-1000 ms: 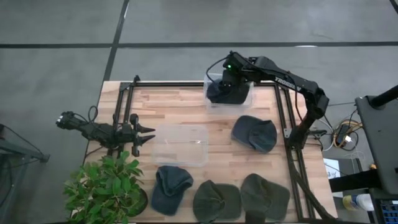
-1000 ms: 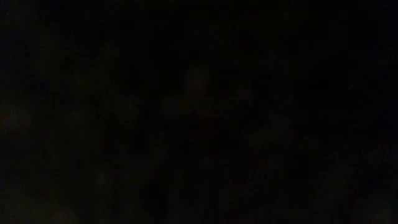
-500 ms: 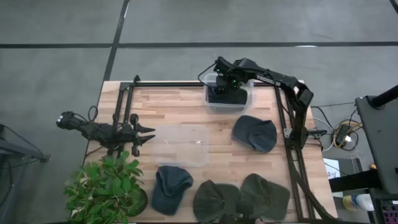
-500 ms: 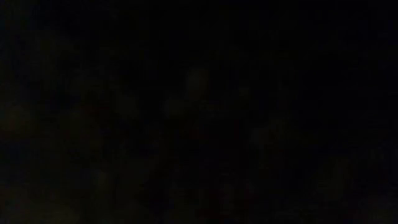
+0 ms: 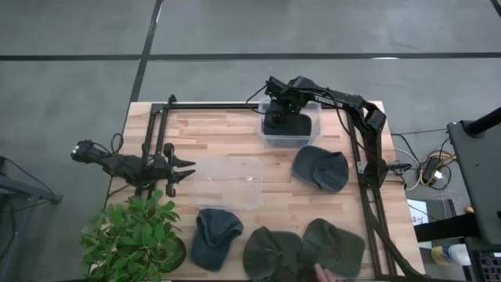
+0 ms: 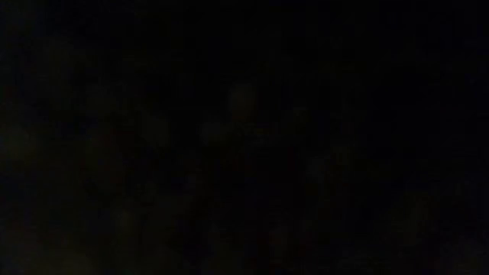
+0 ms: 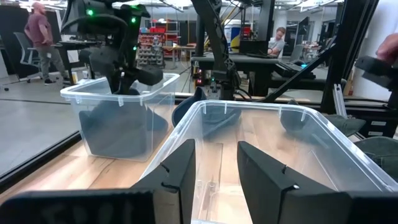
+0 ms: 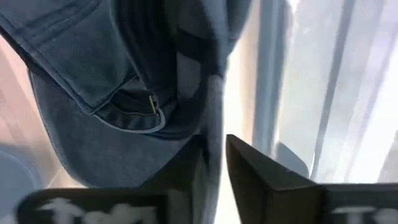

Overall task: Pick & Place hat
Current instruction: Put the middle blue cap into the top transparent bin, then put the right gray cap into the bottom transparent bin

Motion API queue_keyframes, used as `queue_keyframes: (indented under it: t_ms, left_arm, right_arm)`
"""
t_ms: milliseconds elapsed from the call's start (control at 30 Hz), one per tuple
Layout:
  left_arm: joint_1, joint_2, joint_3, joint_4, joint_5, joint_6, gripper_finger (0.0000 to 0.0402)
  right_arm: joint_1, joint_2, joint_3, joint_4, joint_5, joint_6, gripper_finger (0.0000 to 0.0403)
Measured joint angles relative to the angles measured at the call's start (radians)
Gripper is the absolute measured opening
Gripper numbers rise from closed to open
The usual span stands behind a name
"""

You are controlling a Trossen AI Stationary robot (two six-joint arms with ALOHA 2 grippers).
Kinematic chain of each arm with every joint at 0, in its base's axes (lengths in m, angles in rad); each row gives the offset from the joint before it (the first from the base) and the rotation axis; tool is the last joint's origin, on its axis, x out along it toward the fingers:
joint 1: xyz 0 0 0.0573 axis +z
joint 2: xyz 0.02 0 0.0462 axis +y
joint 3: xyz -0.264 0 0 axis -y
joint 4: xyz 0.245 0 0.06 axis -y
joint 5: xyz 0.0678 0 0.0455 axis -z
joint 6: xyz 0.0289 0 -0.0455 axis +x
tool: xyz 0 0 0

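Observation:
My right gripper reaches down into the clear far bin and is opening to let go of a blue denim hat, which fills the right wrist view. The left wrist view shows the same bin with the hat inside. My left gripper waits open near the table's left edge, facing an empty clear bin. A blue-grey hat lies on the table by the right side. The low view is dark. My right gripper is letting go of a hanging fold of the denim hat between its two fingers, coming from above. The hat hangs below the fingers inside the far bin. I cannot tell whether it rests on the bin's floor.
Along the near edge lie a blue hat and two green hats. A person's hand shows there. A potted plant stands at the near left corner. A black frame borders the table.
My right gripper has moved a little toward the table's far left and gone down into the far bin, carrying the denim hat with it. At the near edge a hand has come into view.

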Motion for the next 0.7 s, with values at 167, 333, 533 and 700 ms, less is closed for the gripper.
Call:
queue_keyframes:
  t_ms: [167, 333, 533, 700]
  left_arm:
    - [0.000, 0.000, 0.000, 0.000, 0.000, 0.000, 0.0112]
    - [0.000, 0.000, 0.000, 0.000, 0.000, 0.000, 0.0112]
    - [0.000, 0.000, 0.000, 0.000, 0.001, 0.000, 0.0112]
    - [0.000, 0.000, 0.000, 0.000, 0.001, 0.000, 0.0112]
  right_arm:
    - [-0.002, -0.059, 0.000, 0.003, 0.032, 0.013, 0.0152]
    - [0.004, -0.142, 0.000, 0.005, 0.066, 0.027, 0.0203]
    - [0.025, -0.252, 0.000, -0.002, 0.070, 0.084, 0.0225]
    - [0.073, -0.338, 0.000, -0.015, 0.070, 0.151, 0.0228]
